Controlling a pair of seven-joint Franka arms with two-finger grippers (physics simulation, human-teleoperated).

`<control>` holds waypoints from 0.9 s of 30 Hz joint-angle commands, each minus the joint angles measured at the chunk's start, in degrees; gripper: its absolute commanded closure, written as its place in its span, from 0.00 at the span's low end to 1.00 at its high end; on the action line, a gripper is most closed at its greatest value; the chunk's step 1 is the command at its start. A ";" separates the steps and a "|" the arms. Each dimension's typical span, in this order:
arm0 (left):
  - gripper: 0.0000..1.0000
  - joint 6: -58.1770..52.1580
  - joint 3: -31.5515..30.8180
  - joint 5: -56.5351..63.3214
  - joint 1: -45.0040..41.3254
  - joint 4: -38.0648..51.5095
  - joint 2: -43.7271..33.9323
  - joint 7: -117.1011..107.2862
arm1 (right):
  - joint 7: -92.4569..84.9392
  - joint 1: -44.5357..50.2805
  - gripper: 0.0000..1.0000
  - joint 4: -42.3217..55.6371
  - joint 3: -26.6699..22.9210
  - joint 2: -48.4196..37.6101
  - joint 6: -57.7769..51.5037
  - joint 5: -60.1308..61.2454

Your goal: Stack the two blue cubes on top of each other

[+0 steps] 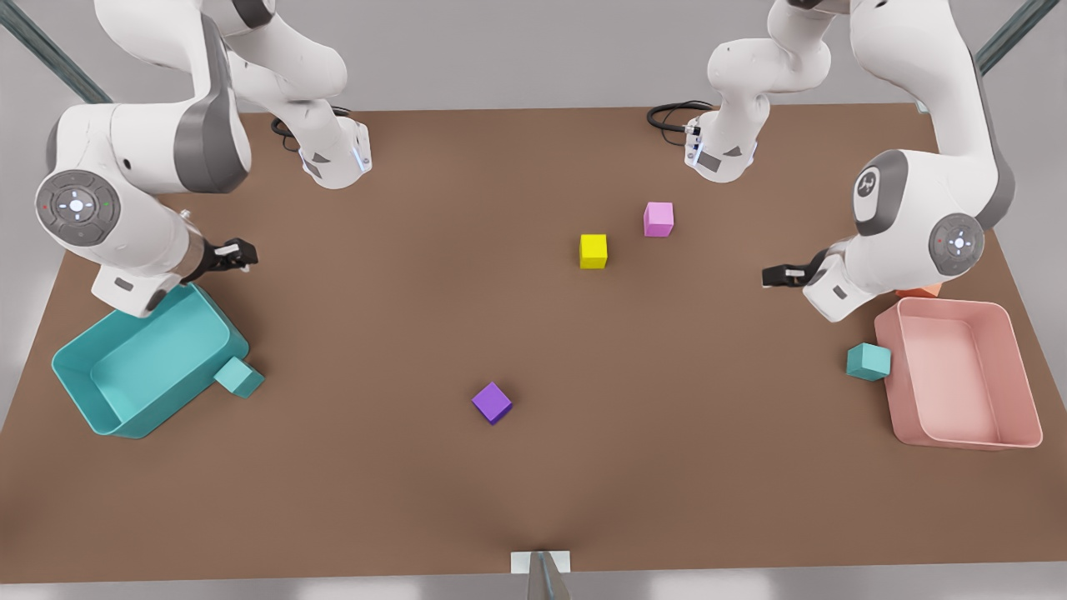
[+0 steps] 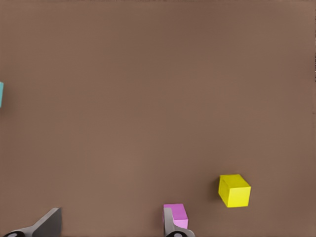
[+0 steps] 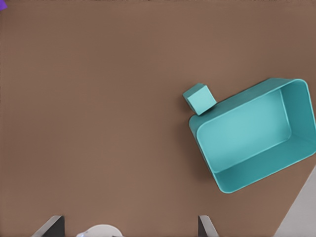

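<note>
My right gripper (image 1: 247, 254) hovers open by the bin (image 1: 79, 367) – cube (image 1: 239, 377) touches it; left gripper (image 1: 771, 276) open, other cube (image 1: 869, 362) near – nothing held.

A brown table (image 1: 375, 467) carries a teal bin (image 1: 108, 400) at the front view's left and a pink bin (image 1: 1013, 433) at the front view's right. Between them, a purple cube (image 1: 492, 402) sits alone toward the near edge, while a yellow cube (image 1: 593, 251) and a pink cube (image 1: 658, 219) lie near each other farther back. Something orange (image 1: 919, 291) peeks out just behind the pink bin
</note>
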 commanded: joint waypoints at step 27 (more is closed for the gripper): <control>0.00 0.86 -0.11 -0.08 -0.19 -0.06 0.06 -1.64 | -49.47 -14.25 0.00 -7.59 0.60 24.88 39.40 1.15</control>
